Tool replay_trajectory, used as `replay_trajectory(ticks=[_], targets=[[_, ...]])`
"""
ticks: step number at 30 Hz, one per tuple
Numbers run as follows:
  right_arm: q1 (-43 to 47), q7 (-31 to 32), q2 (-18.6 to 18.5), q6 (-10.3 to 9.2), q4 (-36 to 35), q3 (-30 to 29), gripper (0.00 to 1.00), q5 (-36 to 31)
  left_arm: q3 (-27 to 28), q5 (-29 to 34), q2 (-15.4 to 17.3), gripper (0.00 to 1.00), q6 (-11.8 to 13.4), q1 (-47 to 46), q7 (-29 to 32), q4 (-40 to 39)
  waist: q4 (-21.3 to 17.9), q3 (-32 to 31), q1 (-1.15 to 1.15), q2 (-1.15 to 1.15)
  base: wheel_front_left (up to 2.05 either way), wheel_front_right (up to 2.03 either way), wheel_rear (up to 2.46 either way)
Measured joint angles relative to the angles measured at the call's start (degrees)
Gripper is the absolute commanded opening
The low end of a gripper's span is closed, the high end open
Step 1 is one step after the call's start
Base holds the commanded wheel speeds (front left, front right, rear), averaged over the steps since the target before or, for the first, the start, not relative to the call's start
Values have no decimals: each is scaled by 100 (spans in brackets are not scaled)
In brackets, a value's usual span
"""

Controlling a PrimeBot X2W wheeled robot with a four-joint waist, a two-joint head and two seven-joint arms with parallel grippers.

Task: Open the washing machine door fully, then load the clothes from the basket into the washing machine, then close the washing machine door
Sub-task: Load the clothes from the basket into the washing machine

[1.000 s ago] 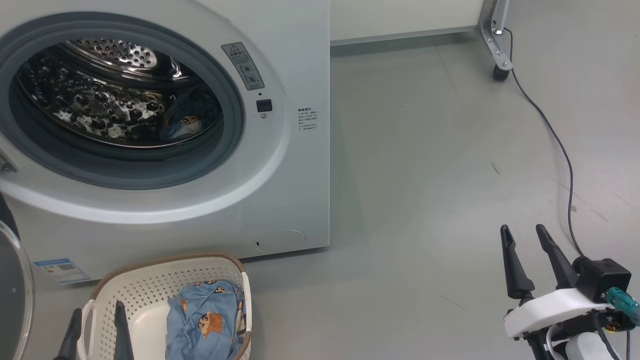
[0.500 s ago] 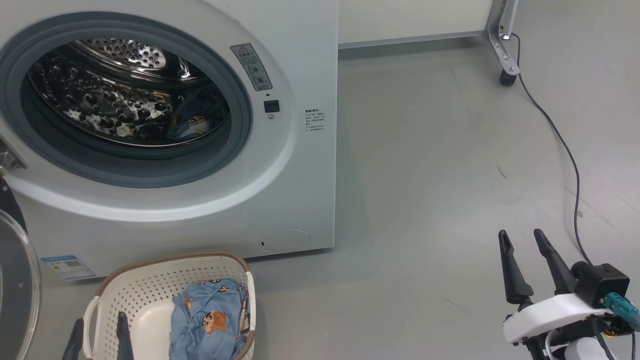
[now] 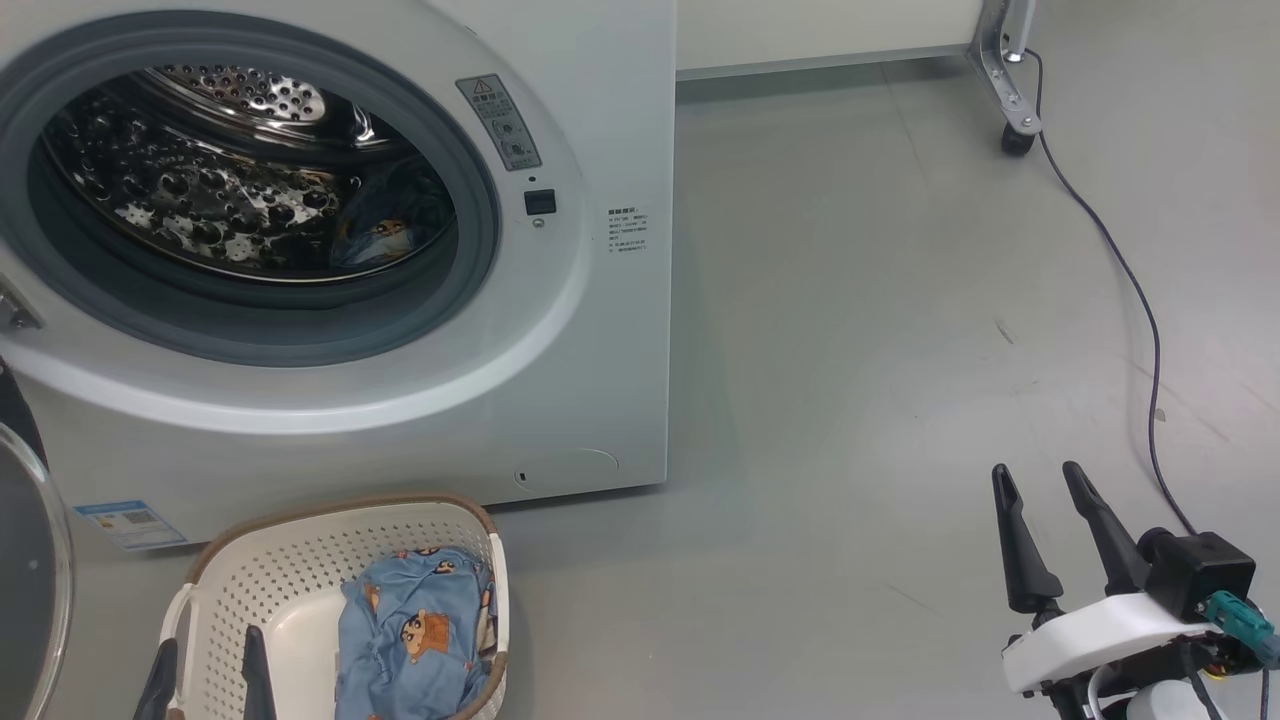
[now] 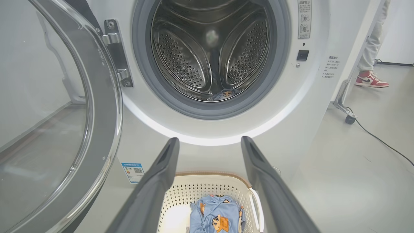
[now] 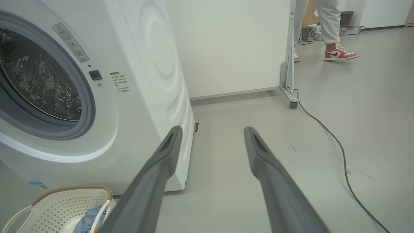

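head view: washing machine door open at left, one garment already in the drum, more clothes in the basket; left pincer apart, empty, at basket's left rim. left wrist view: clothes show between our jaws, so we judge we're loading; next, drop and pinch fabric. right wrist view: right pincer apart, empty, above floor.

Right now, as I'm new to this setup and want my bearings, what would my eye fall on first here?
The white washing machine looms at the head view's upper left, its door standing open to the left, baring the shiny steel drum. Before it on the floor sits the cream basket holding light blue printed clothes; another blue piece lies inside the drum.
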Motion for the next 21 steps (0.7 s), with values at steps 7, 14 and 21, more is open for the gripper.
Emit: replay_trajectory(ticks=[7, 14, 21], targets=[[-1, 0, -8, 0, -86, -22, 100, 0, -89, -4, -8, 100, 43, -13, -1, -181, -36, 203, 0, 0, 0, 0, 0], [-4, 0, -130, 0, -197, -19, 100, 33, -421, -235, -13, 100, 69, -140, -1, -232, -63, 655, 0, 0, 0, 0, 0], [-10, 0, -250, 0, -279, -21, 100, 122, -690, -361, -15, 100, 190, -530, -1, -227, -61, 1171, 0, 0, 0, 0, 0]])
